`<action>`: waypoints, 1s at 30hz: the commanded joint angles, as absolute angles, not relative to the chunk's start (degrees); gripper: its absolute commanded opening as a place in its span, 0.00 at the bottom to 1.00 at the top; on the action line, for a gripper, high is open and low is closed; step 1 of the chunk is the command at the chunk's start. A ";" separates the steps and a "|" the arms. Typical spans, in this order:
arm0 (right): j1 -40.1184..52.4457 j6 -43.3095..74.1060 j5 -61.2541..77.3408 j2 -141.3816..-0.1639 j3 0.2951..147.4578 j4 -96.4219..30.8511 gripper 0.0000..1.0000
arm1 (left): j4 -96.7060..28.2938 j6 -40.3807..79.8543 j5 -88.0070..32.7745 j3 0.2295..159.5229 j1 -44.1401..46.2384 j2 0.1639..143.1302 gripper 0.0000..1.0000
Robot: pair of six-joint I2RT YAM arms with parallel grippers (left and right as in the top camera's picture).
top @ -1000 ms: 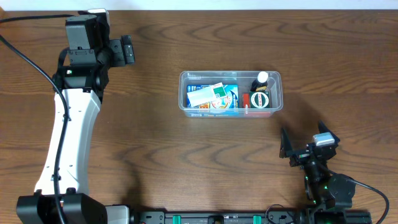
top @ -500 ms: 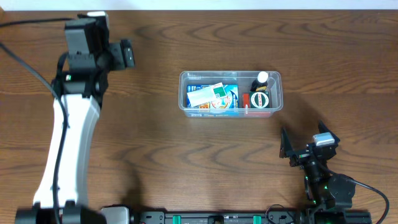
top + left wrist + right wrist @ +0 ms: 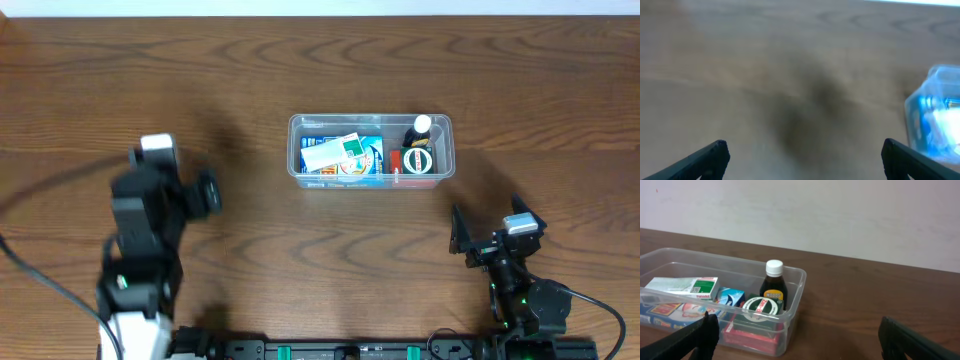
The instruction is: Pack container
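Container (image 3: 370, 118), seen overhead, sits filled, right of the blurred left pincer (image 3: 205, 195), and near, ahead-left of the right pincer (image 3: 488, 228). Wrist views show both spread wide and empty. Packing looks done, so both are best kept clear of it.

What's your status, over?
Left gripper open, right gripper open, both empty. Container holds boxes and bottle. Nothing blocking.
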State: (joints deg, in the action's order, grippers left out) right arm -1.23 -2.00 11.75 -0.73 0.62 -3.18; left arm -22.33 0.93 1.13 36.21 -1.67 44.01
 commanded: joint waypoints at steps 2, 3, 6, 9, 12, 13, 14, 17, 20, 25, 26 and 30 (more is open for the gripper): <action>-1.87 -2.85 11.35 -0.38 0.32 -3.16 0.99 | -13.45 4.38 0.73 24.27 -1.80 32.01 0.98; -1.85 -2.85 11.35 -0.38 0.32 -3.16 0.99 | -10.98 4.40 0.40 21.87 -1.80 29.39 0.98; -1.87 -2.85 11.35 -0.38 0.32 -3.16 0.99 | -4.10 4.29 -1.08 15.09 -1.80 21.28 0.98; -1.85 -2.85 11.35 -0.38 0.32 -3.16 0.99 | -0.30 3.18 -3.36 10.24 -1.80 15.18 0.98; -1.85 -2.85 11.35 -0.38 0.32 -3.16 0.99 | 1.19 1.96 -4.73 7.01 -1.78 11.11 0.98; -1.87 -2.85 11.35 -0.38 0.32 -3.16 0.99 | 1.15 1.98 -4.75 6.09 -1.78 10.07 0.98; -1.85 -2.85 11.35 -0.38 0.32 -3.16 0.99 | 1.15 1.98 -4.73 5.37 -1.65 9.30 0.98; -1.85 -2.85 11.35 -0.38 0.32 -3.16 0.99 | 0.97 1.96 -4.71 3.66 -1.54 7.57 0.98; -1.85 -2.85 11.35 -0.38 0.32 -3.16 0.99 | 0.93 1.76 -4.60 2.61 -1.54 6.57 0.98; -1.85 -2.85 11.35 -0.38 0.32 -3.16 0.99 | -1.32 1.76 -4.49 0.23 -1.54 3.20 0.98; -1.85 -2.85 11.35 -0.38 0.32 -3.16 0.99 | -2.39 1.74 -4.47 0.23 -1.54 2.66 0.98; -1.85 -2.85 11.35 -0.38 0.32 -3.16 0.99 | -3.77 0.54 -2.92 0.23 -1.52 1.78 0.98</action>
State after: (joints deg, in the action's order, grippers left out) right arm -1.23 -2.00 11.73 -0.69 0.58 -3.14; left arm -1.65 2.37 -3.86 1.17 -1.65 2.63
